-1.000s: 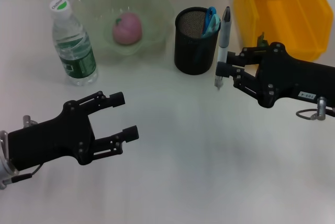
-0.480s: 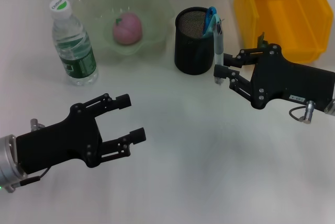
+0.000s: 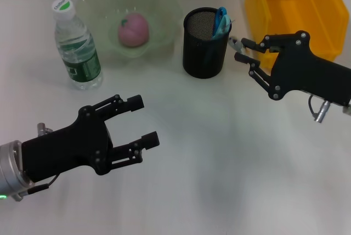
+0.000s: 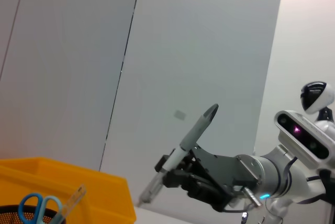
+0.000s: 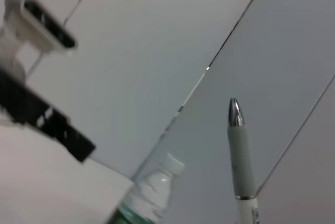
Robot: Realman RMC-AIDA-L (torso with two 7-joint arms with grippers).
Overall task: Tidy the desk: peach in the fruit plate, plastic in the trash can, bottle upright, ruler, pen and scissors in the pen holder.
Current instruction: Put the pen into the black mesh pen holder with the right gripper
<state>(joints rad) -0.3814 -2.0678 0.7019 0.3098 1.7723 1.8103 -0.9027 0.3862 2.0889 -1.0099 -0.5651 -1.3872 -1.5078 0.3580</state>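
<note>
Head view: the right gripper (image 3: 245, 52) grips the pen (image 3: 237, 44) just right of the pen holder (image 3: 205, 43); the left gripper (image 3: 141, 120) hovers over the counter (image 3: 219, 163), fingers spread, empty. Left wrist view: fingers clamp the tilted pen (image 4: 180, 153). Right wrist view: the pen (image 5: 238, 150) points upward.

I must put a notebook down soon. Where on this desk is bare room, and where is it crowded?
Bare: the desk in front, between the left end effector and the right end effector. Crowded: the far edge, where bottle, fruit plate, pen holder and yellow bin stand in a row.
</note>
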